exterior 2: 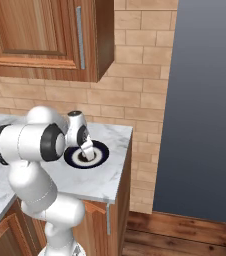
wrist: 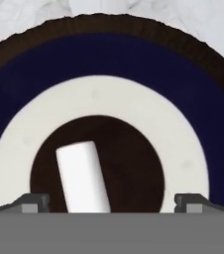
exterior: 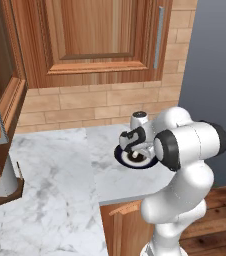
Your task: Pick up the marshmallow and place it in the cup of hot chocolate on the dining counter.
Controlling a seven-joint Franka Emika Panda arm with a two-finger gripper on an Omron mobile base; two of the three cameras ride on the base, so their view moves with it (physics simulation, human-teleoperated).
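Now open pincer (wrist: 112,201) low over marshmallow (wrist: 83,176), seemingly on plate (wrist: 109,59) centre

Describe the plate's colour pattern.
The plate has a dark blue band, white ring and dark brown centre; clearest in the hand view.

Kitchen corner in wood, brick and marble

A panelled brown wooden wall cabinet (exterior: 92,42) hangs on the tan brick wall (exterior 2: 140,100); a white-grey veined marble counter (exterior: 50,175) lies below; dark wooden plank floor (exterior 2: 185,235) at right.
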